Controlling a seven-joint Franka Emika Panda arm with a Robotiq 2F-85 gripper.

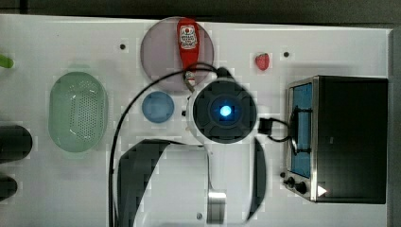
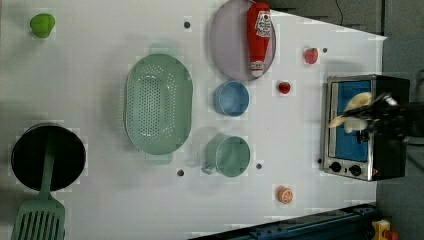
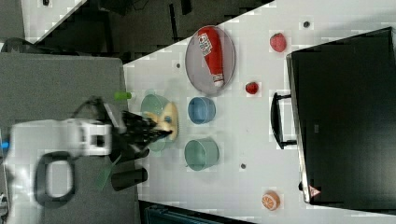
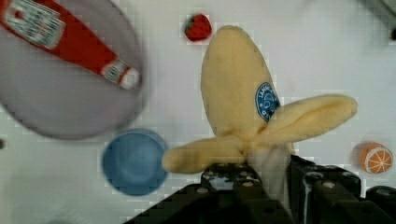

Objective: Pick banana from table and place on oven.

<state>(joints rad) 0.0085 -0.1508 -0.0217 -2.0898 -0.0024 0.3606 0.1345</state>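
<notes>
Banana (image 4: 238, 100), plush, pale yellow, blue round sticker on its side, two peel flaps splayed: I log it clamped at its lower end between the black fingers of the gripper (image 4: 261, 179), lifted clear of the table (image 4: 303, 42).

Gripper: closed on the banana. In the left view I see gripper (image 2: 372, 117) and banana (image 2: 352, 111) in front of the oven (image 2: 367, 127), over its bluish glass door. In the right view the banana (image 3: 169, 120) shows at the dark fingertips of the white arm.

Oven, top view (image 1: 350, 139): black top, silver front, knobs at the lower corner, standing at the top view's right edge of the table (image 1: 71, 189).

Other items I count in the wrist view:
- ketchup bottle (image 4: 70, 44), lying on a grey plate (image 4: 56, 112)
- blue bowl (image 4: 134, 162), beside the plate
- strawberry (image 4: 197, 27)
- orange slice (image 4: 376, 157)
</notes>
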